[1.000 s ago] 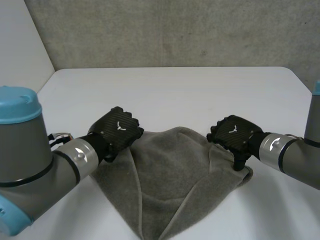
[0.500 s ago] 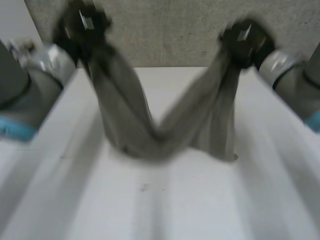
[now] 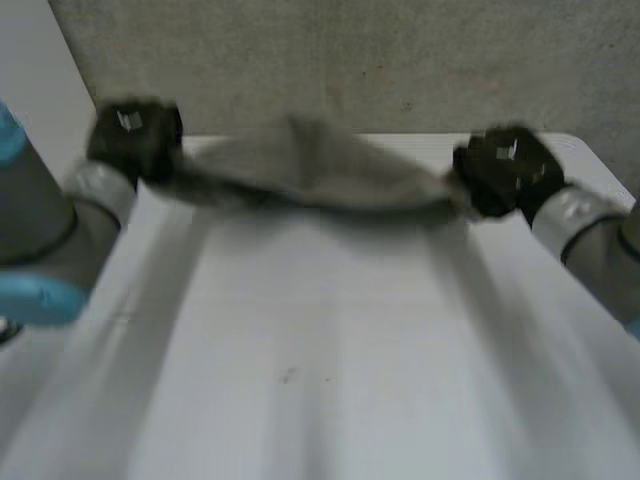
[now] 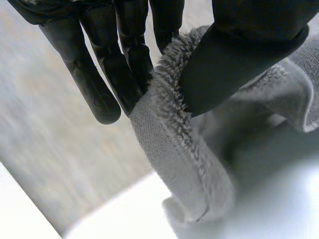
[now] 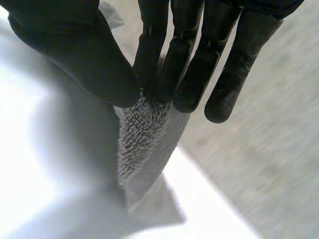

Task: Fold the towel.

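Your left hand [image 3: 135, 140] is sitting in the upper left of the head view, and it is gripping one end of the towel [image 3: 310, 172]. In its wrist view the thumb [image 4: 244, 59] is pressing the fuzzy hem against the fingers [image 4: 124, 69], and the cloth is bunching into a thick roll just past the fingertips. Your right hand [image 3: 505, 172], in the upper right of the head view, is doing the same at the other end. Its thumb and fingers are closing on a narrow gathered ridge of pile, and the rest is trailing away below the fingertips.

Both hands are pinching right at the hem, not deep in the cloth, which is probably leaving as much towel as possible free to spread. I cannot tell whether either pinch is on a true corner or only somewhere along an edge.

You are holding the two hands well apart, so the towel is stretching between them as a long band across the upper middle of the head view, with a small peak near its centre. It is riding over the far edge of the bench [image 3: 320, 350], in front of the grey wall [image 3: 350, 60], and seems to be clear of the surface. That spread, raised hold is likely meant to pull the cloth straight so it can be laid down flat before any fold is made. The band is looking gathered, not sheet-flat, so no fold is made yet.
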Robot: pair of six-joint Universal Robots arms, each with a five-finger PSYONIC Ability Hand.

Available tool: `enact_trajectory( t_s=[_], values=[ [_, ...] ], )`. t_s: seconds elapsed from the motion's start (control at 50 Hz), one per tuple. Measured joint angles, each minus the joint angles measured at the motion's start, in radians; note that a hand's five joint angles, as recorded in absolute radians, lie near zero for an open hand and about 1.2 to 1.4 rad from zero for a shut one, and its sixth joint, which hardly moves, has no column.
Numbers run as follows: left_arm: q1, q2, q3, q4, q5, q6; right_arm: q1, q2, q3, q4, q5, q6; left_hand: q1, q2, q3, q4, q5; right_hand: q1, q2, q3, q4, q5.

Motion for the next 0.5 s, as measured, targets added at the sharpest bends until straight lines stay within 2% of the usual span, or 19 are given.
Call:
enact_trajectory(
  t_s=[0.06, 0.08, 0.1, 0.18, 0.24, 0.26, 0.3, 0.36, 0.38, 0.5],
  values=[
    [0.006, 0.000, -0.233, 0.045, 0.060, 0.008, -0.036, 0.022, 0.130, 0.099, -0.043, -0.090, 0.000, 0.000, 0.000, 0.000, 0.000, 0.000, 0.003, 0.000, 0.000, 0.000],
    [0.006, 0.000, -0.233, 0.045, 0.060, 0.008, -0.036, 0.022, 0.130, 0.099, -0.043, -0.090, 0.000, 0.000, 0.000, 0.000, 0.000, 0.000, 0.003, 0.000, 0.000, 0.000],
    [0.006, -0.002, -0.318, 0.062, 0.087, 0.011, -0.051, 0.034, 0.176, 0.151, -0.046, -0.165, 0.000, 0.000, 0.000, 0.000, 0.000, 0.000, 0.003, 0.000, 0.000, 0.000],
    [0.004, 0.005, -0.413, 0.076, 0.116, 0.013, -0.087, 0.041, 0.223, 0.241, -0.044, -0.290, 0.000, 0.000, 0.000, 0.000, 0.000, -0.002, -0.013, -0.018, -0.016, -0.007],
    [0.004, 0.026, -0.449, 0.078, 0.123, 0.014, -0.119, 0.034, 0.241, 0.296, -0.043, -0.349, 0.000, 0.000, 0.000, 0.000, 0.000, -0.120, -0.205, -0.202, -0.208, -0.156],
    [0.004, 0.035, -0.458, 0.078, 0.124, 0.015, -0.126, 0.031, 0.243, 0.305, -0.043, -0.356, 0.000, 0.000, 0.000, 0.000, 0.000, -0.120, -0.205, -0.202, -0.208, -0.156],
    [0.005, 0.067, -0.476, 0.076, 0.124, 0.015, -0.145, 0.014, 0.249, 0.325, -0.044, -0.359, 0.000, 0.000, 0.000, 0.000, 0.000, -0.250, -0.351, -0.369, -0.375, -0.312],
    [0.007, 0.109, -0.488, 0.074, 0.120, 0.015, -0.158, -0.015, 0.260, 0.314, -0.058, -0.328, 0.000, 0.000, 0.000, 0.000, 0.000, -0.250, -0.351, -0.369, -0.375, -0.312],
    [0.008, 0.118, -0.489, 0.074, 0.119, 0.015, -0.159, -0.022, 0.264, 0.305, -0.063, -0.320, 0.000, 0.000, 0.000, 0.000, 0.000, -0.331, -0.453, -0.479, -0.490, -0.433],
    [0.025, 0.161, -0.495, 0.073, 0.111, 0.013, -0.163, -0.101, 0.319, 0.196, -0.123, -0.270, 0.000, 0.000, 0.000, 0.000, 0.000, -0.376, -0.503, -0.529, -0.542, -0.490]
  ],
)
